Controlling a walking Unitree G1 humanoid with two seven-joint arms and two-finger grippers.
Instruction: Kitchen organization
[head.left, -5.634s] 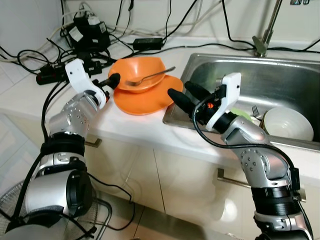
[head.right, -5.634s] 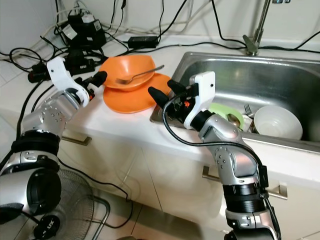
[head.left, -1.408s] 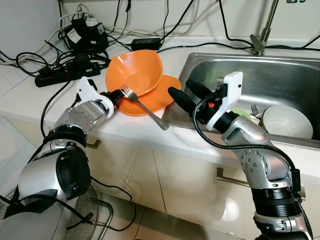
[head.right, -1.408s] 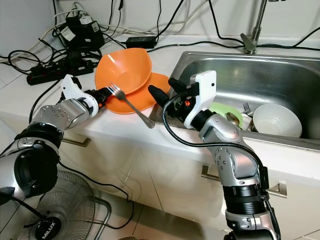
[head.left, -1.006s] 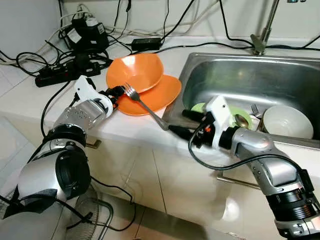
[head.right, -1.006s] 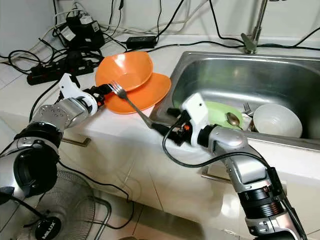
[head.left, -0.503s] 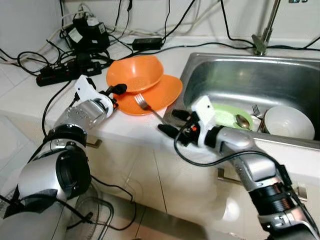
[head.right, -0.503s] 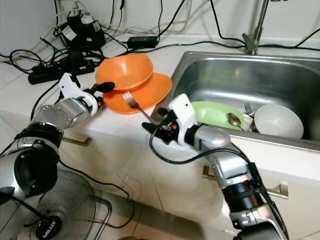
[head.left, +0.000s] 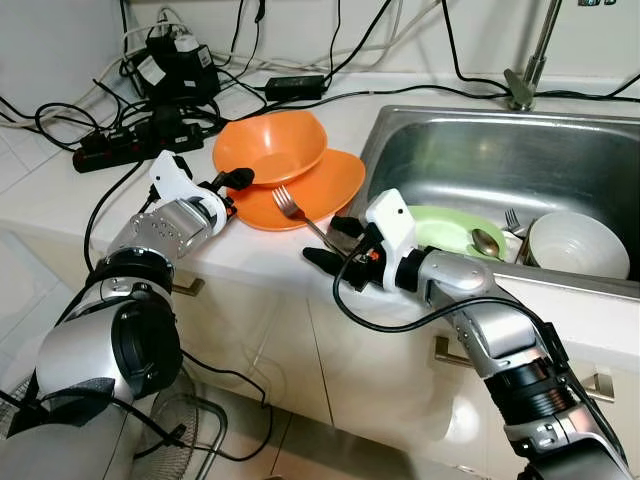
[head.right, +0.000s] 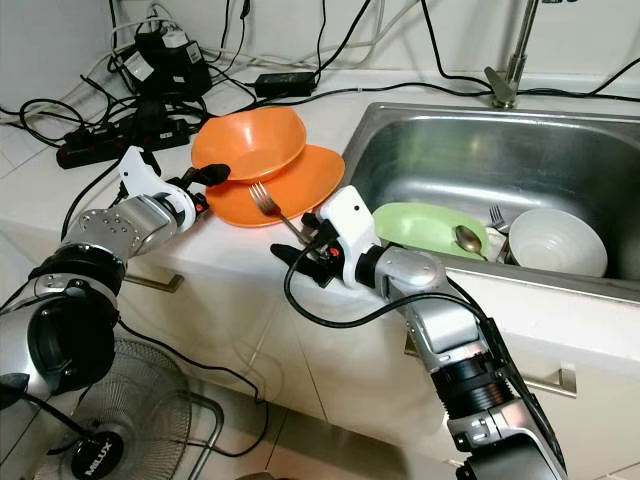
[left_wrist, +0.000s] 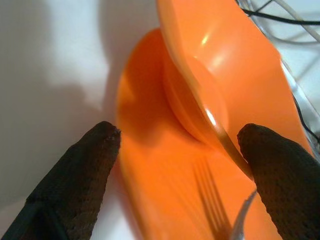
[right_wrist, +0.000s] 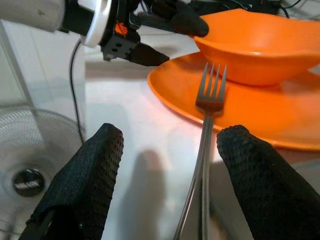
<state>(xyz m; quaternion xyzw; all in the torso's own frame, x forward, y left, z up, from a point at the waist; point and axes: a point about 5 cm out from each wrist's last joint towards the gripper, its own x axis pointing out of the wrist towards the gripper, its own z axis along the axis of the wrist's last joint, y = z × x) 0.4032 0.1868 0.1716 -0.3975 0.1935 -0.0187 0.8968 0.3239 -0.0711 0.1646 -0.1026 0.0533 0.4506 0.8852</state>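
Observation:
An orange bowl (head.left: 270, 145) sits on an orange plate (head.left: 318, 188) on the white counter, left of the sink. A metal fork (head.left: 298, 213) lies with its tines over the plate's near rim and its handle pointing toward the sink corner. My right gripper (head.left: 331, 242) is open at the counter's front edge, one finger on each side of the fork handle (right_wrist: 200, 165). My left gripper (head.left: 233, 187) is open at the plate's left edge. Its fingertips (left_wrist: 90, 160) straddle the rims of the bowl (left_wrist: 220, 75) and plate without closing on them.
The steel sink (head.left: 440, 118) holds a green plate (head.left: 448, 228) with a spoon (head.left: 484, 241), a white bowl (head.left: 578, 245) and another fork (head.left: 512, 219). A faucet (head.left: 527, 70) stands behind it. Power strips and cables (head.left: 150, 125) crowd the back left. A fan (head.right: 90, 440) stands on the floor.
My left gripper has let go of the fork and the bowl has settled level. My right arm has swung down and left to the fork, its fingers now either side of the handle.

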